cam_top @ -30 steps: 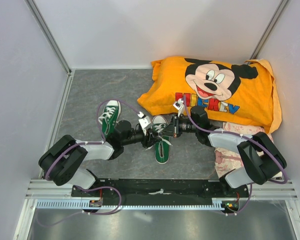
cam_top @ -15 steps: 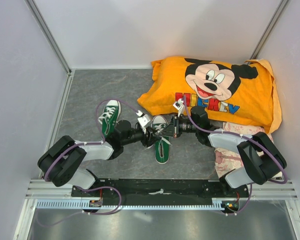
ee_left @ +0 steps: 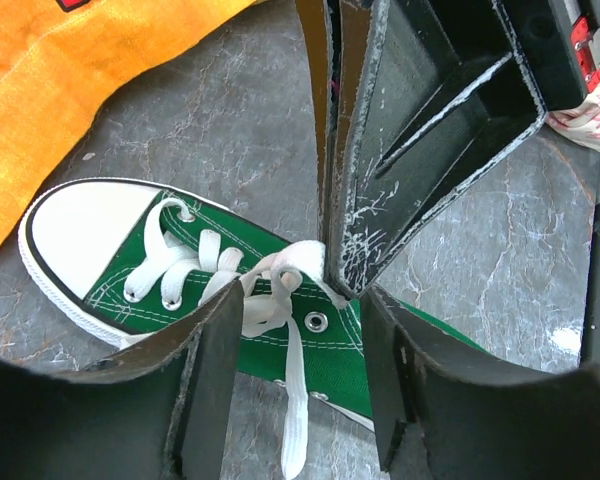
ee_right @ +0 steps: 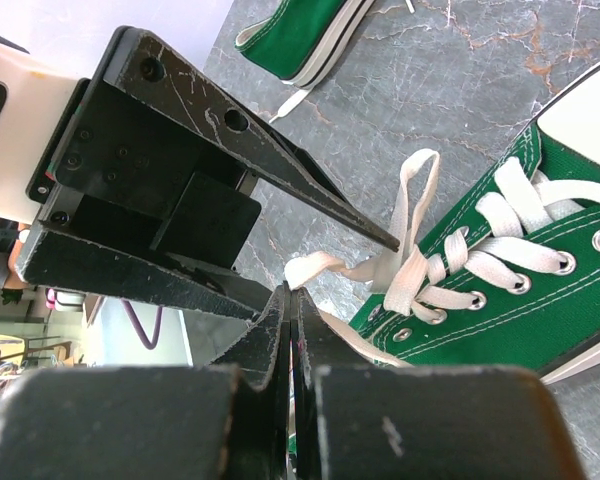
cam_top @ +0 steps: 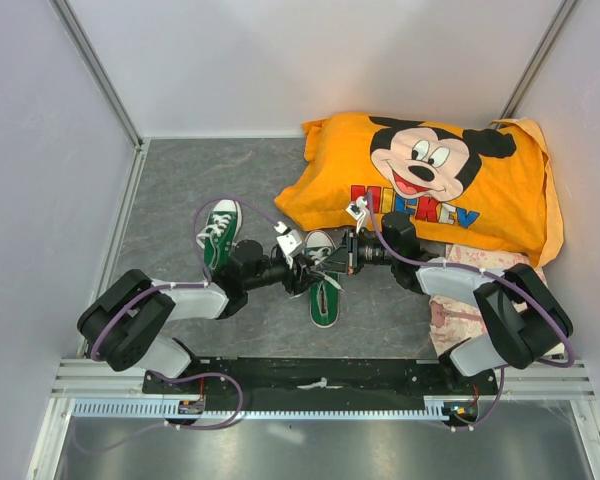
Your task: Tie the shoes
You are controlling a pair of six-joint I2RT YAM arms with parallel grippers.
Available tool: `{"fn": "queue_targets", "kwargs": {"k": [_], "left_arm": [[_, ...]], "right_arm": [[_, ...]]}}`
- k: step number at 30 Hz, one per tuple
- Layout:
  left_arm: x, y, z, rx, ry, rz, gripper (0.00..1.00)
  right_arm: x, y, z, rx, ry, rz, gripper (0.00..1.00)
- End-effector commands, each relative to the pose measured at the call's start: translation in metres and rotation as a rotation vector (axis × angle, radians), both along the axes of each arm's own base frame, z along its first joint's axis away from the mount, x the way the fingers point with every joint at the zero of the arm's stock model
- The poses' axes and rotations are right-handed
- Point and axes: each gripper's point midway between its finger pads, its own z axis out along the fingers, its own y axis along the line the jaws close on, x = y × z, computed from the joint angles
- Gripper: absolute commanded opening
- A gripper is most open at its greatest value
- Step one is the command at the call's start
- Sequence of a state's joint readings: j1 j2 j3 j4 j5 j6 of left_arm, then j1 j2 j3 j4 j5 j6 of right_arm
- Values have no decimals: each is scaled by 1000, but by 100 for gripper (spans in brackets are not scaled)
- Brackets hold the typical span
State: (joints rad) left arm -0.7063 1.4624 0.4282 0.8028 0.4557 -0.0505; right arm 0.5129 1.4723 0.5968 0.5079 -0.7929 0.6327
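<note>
Spreads the left gripper (ee_left: 298, 335) wider, empty, astride the long white lace (ee_left: 280, 285) of the small green canvas sneaker (cam_top: 323, 295) at mid-frame, right gripper (ee_right: 292, 292) pinched shut on it, likely readying a re-grip for the knot.

Txt "MICKEY" on orange cloth (cam_top: 325, 195).

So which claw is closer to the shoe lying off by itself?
Left. The left gripper hovers open over the middle shoe, beside the lone shoe; the right gripper is farther off, shut on the lace.
</note>
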Motion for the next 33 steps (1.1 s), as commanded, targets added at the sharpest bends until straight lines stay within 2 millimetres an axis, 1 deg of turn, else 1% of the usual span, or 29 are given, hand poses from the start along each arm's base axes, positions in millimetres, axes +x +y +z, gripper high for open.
{"fn": "queue_targets", "kwargs": {"k": [1, 3, 6, 9, 10, 12, 13, 15, 16, 17, 18, 19, 20, 21, 22, 23, 24, 25, 26, 27, 28, 29, 30, 31, 32, 33], "left_arm": [[8, -7, 24, -44, -89, -18, 58], [10, -8, 26, -47, -95, -10, 58], [9, -11, 28, -56, -93, -24, 54], [9, -12, 26, -55, -95, -31, 39], [9, -12, 26, -52, -98, -33, 30], [8, -11, 25, -50, -102, -39, 22], [7, -11, 25, -46, -106, -48, 15], [3, -10, 24, -43, -100, -62, 12], [2, -8, 21, -27, -113, -71, 8], [1, -7, 18, -22, -111, -76, 7], [0, -6, 16, -14, -110, -78, 6], [-1, -5, 14, -3, -119, -86, 5], [-3, -4, 14, 2, -125, -99, 4], [-5, -3, 11, 11, -130, -105, 4], [-6, -2, 12, 17, -153, -115, 2], [-8, -2, 10, 28, -153, -127, 2], [-8, -1, 9, 35, -159, -133, 2], [-9, -1, 8, 45, -176, -144, 2], [-10, -1, 6, 53, -174, -152, 2], [-10, -1, 6, 57, -180, -159, 2], [-10, -1, 6, 64, -197, -166, 2], [-12, -1, 5, 70, -197, -181, 2], [-12, -2, 6, 72, -208, -189, 2], [-12, -2, 7, 74, -221, -198, 2], [-12, -3, 7, 77, -226, -204, 2], [-12, -3, 5, 85, -221, -210, 2]], "right_arm": [[-1, 2, 6, 25, -26, 17, 0], [-1, 2, 6, 27, -28, 20, 0], [-1, 2, 7, 31, -29, 21, 0], [-2, 2, 6, 30, -26, 19, 0], [-2, 1, 6, 31, -26, 19, 0], [-2, 1, 7, 31, -25, 19, 0], [-1, 1, 6, 30, -25, 18, 0], [-1, 0, 8, 31, -27, 20, 0], [-1, 0, 8, 25, -32, 22, 0], [-2, -1, 8, 22, -29, 31, 0], [1, -3, 9, 18, -35, 28, 1], [0, -5, 6, 0, -36, 36, 4], [-2, -7, 6, -6, -41, 51, 11], [2, -9, 9, -12, -54, 57, 16], [-1, -12, 5, -36, -32, 67, 21], [1, -15, 4, -55, -75, 86, 31], [5, -15, 12, -53, -101, 102, 33], [3, -17, 9, -75, -89, 117, 34], [4, -17, 11, -82, -106, 133, 36], [10, -17, 18, -87, -173, 156, 37], [8, -19, 14, -108, -165, 176, 41], [10, -19, 15, -123, -185, 189, 46], [17, -18, 23, -130, -278, 221, 49], [14, -20, 17, -155, -248, 242, 50], [15, -20, 16, -163, -265, 261, 53], [21, -18, 22, -166, -335, 292, 54]]}}
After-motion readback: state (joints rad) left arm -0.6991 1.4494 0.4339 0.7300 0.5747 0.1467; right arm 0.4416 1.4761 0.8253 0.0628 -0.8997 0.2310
